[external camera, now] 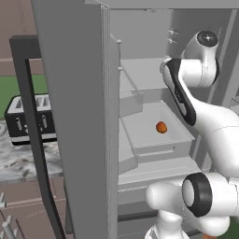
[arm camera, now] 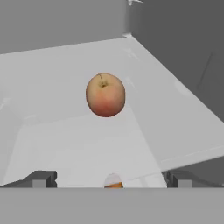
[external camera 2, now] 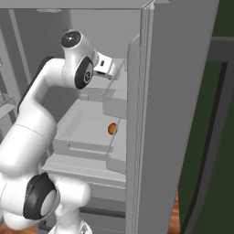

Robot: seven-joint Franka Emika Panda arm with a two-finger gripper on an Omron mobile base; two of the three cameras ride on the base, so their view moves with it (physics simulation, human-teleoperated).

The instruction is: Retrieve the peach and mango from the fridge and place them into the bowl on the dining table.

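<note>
On the fridge (external camera: 74, 93) shelf, peach (arm camera: 105, 94) sits stem-up before the spread-fingered gripper (arm camera: 111, 178).

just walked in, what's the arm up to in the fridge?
The arm is reaching into the open fridge. In the hand view the gripper is open, fingertips spread wide, aimed at the peach lying on a pale shelf ahead, with nothing held. A small orange fruit, possibly the mango, sits in a tray lower down. So neither fruit has left the fridge, and the peach looks like the first pick.
</note>
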